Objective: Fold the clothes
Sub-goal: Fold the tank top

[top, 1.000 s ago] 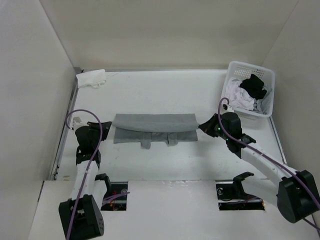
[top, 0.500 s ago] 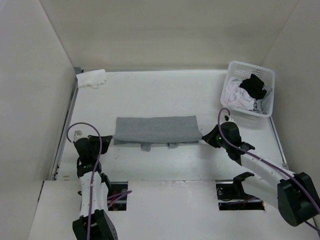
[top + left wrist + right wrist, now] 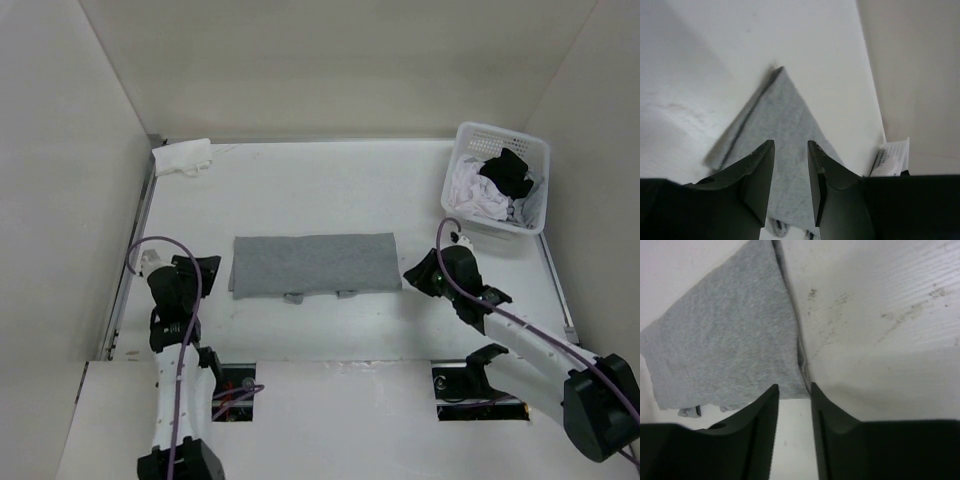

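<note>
- The left gripper (image 3: 203, 266) sits low at the left end of the grey top (image 3: 315, 262). Its jaws are a modest way apart with nothing between them; the wrist view shows only cloth and table through the gap.
- The right gripper (image 3: 413, 272) mirrors it at the right end, just beside the cloth's near corner. Its fingers are likewise a little apart and empty.
- The top lies flat on the table (image 3: 320, 190) between the two arms, a wide, tidy band that looks doubled over.
- Two strap ends (image 3: 292, 297) poke out from under its near edge.
- My call on the step: this is the close of a lengthwise fold, with the cloth laid down and neither gripper on it.
- What comes next, I'd say, is a crosswise fold, with one end carried over onto the other.
- That calls for a pinch at an end corner deep enough to catch both layers. Catch only the upper one and it peels back.
- The straps want watching too. They may drag loose or stick out unless they are tucked in first.
- Over at the far right, the basket (image 3: 503, 128) holds a heap of white and black clothes (image 3: 490, 185), so there is plenty of the job left.
- A white bundle (image 3: 182, 157) rests in the far left corner; I can't tell what it is.
</note>
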Tool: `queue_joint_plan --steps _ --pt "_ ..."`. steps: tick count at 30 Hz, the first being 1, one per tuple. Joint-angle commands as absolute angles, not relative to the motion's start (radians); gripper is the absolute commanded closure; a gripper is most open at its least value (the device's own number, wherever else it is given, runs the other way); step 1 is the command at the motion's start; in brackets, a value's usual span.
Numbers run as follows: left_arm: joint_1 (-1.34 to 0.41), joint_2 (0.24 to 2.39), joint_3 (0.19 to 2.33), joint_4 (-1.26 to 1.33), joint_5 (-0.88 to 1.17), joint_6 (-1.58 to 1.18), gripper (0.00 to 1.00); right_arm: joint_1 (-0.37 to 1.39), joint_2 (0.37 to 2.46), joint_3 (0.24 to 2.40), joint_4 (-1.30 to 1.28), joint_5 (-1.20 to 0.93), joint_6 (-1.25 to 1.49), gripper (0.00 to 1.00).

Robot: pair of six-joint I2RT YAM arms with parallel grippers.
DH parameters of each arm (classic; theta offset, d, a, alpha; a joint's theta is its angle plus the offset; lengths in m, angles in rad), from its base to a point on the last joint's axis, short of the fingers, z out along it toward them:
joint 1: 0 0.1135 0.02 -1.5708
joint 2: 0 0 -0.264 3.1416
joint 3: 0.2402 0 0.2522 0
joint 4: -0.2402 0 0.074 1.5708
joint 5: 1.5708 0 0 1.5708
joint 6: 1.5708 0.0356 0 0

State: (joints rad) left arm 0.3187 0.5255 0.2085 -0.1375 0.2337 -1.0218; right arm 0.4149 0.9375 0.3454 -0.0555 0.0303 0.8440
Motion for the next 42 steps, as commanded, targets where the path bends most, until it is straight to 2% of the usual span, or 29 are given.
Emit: queue_joint_plan --steps 1,2,3,5,6,9,11,14,20,28,35,38,42 --pt "0.152 0.581 0.301 0.009 0.146 -1.057 0.7 0.487 0.997 0.454 -0.025 0.092 0.789 0.77" --pt "0.087 0.612 0.311 0.024 0.106 -1.058 0.7 0.504 1.046 0.481 -0.011 0.1 0.77 0.91" --pt "-0.01 0.659 0.325 0.046 0.045 -1.06 0.7 0.508 1.084 0.5 0.0 0.104 0.764 0.96" --pt "-0.248 0.792 0.359 0.113 -0.097 -1.055 0.7 0.496 1.179 0.529 0.052 0.107 0.77 0.96" --pt "-0.328 0.845 0.377 0.136 -0.142 -1.051 0.7 0.484 1.202 0.532 0.072 0.112 0.775 0.9" --pt "-0.581 1.058 0.461 0.242 -0.262 -1.019 0.69 0.455 1.267 0.525 0.158 0.117 0.793 0.54" --pt "-0.675 1.19 0.517 0.31 -0.279 -1.0 0.69 0.447 1.311 0.526 0.178 0.103 0.798 0.47" --pt "-0.749 1.369 0.586 0.389 -0.259 -1.011 0.69 0.447 1.367 0.522 0.189 0.107 0.802 0.45" --pt "-0.778 1.528 0.572 0.488 -0.216 -1.06 0.71 0.438 1.428 0.514 0.218 0.014 0.857 0.47" --pt "-0.706 1.448 0.396 0.497 -0.21 -1.078 0.71 0.464 1.451 0.416 0.316 -0.048 0.963 0.5" --pt "-0.674 1.387 0.391 0.499 -0.181 -1.046 0.69 0.545 1.528 0.399 0.353 -0.035 1.009 0.47" --pt "-0.671 1.362 0.416 0.491 -0.166 -1.022 0.69 0.577 1.629 0.417 0.441 -0.067 1.032 0.53" --pt "-0.659 1.303 0.425 0.476 -0.156 -1.011 0.69 0.574 1.663 0.397 0.547 -0.066 1.066 0.69"
